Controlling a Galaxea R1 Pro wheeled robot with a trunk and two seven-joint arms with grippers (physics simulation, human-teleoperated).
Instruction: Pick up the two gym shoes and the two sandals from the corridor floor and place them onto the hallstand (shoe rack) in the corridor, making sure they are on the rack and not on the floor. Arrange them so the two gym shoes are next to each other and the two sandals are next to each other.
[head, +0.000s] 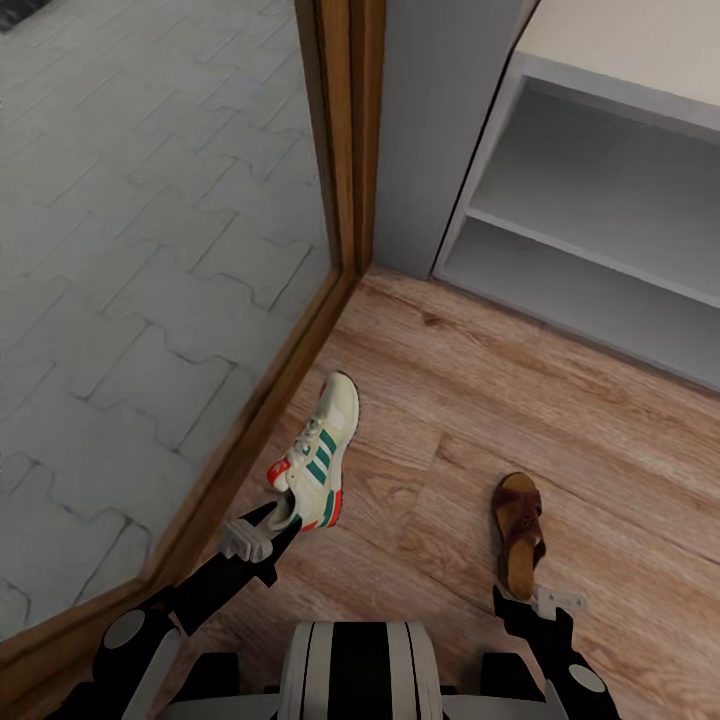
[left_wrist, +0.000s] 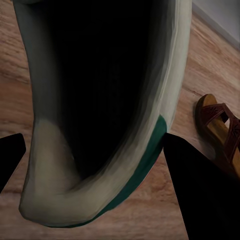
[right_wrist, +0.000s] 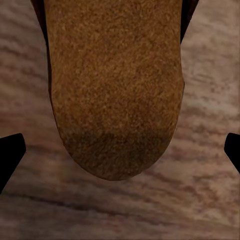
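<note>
shoe (head: 322, 455): on the floor (head: 520, 400) by the glass wall, long axis running away from the robot, heel nearest
left pincer (head: 268, 525): spread, at the heel, tips either side of the opening
sandal (head: 519, 533): on the floor, heel toward the robot, lengthwise ahead of the right pincer (head: 540, 600)
right pincer: spread, just behind the sandal's heel
rack (head: 600, 250): ahead right, visible shelves bare

corridor floor (head: 560, 430) — wood planks | on it: gym shoe (head: 318, 455), sandal (head: 518, 532) — well apart
</note>
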